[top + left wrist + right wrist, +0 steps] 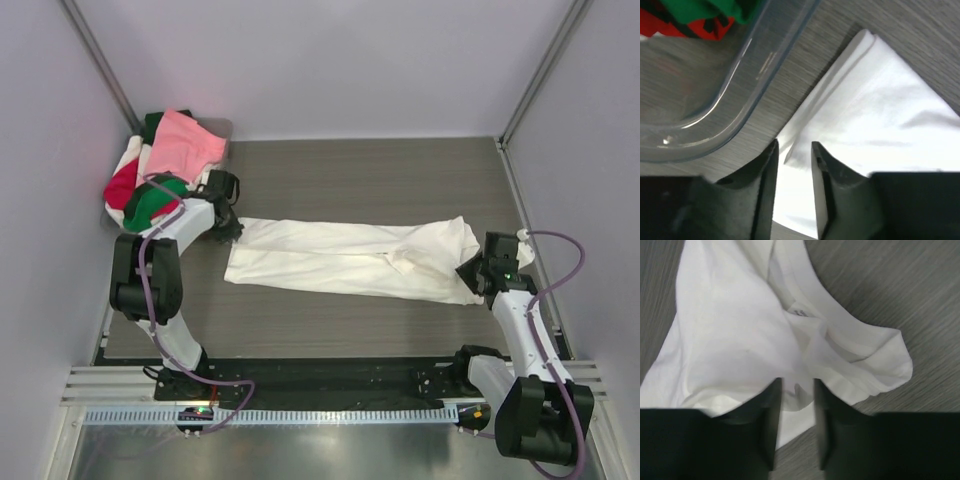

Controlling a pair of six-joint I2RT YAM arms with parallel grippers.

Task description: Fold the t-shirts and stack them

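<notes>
White t-shirt (350,258) lies folded in a long strip across the mid bench (400,180), left jaws at its left end, right jaws at the collar end near the bench's right edge. Both sets sit a crack apart over the cloth, and I can't tell if they're pinching it. Open room beyond the strip. Left's tight though: clear tray (740,75) of pink, red and green t-shirts (165,170) just beside my left jaws.

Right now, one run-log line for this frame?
white t-shirt: folded into long strip | left gripper: narrowly open at left-end corner | right gripper: narrowly open at collar end | coloured t-shirts: piled far left
</notes>
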